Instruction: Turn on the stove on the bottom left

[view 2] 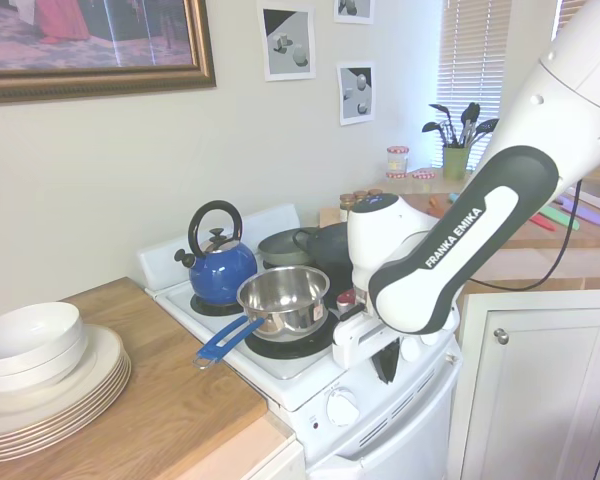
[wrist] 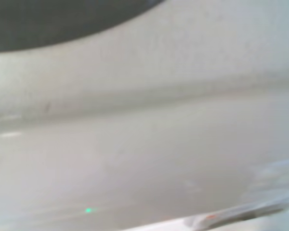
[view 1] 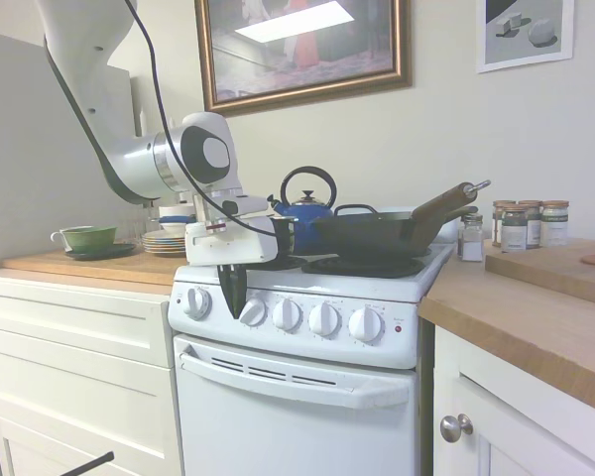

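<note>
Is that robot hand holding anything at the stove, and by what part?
It carries nothing loose. The gripper points down at the stove's knob panel, its dark fingers close together between the two leftmost knobs; whether they pinch a knob cannot be told.

White stove (view 1: 307, 387) btwn wood tables, upright. Five round white knobs (view 1: 324, 319) in a row on front panel, small red light (view 1: 398, 328) at its right end, oven handle (view 1: 293, 380) below. Black coil burners on top.
</note>
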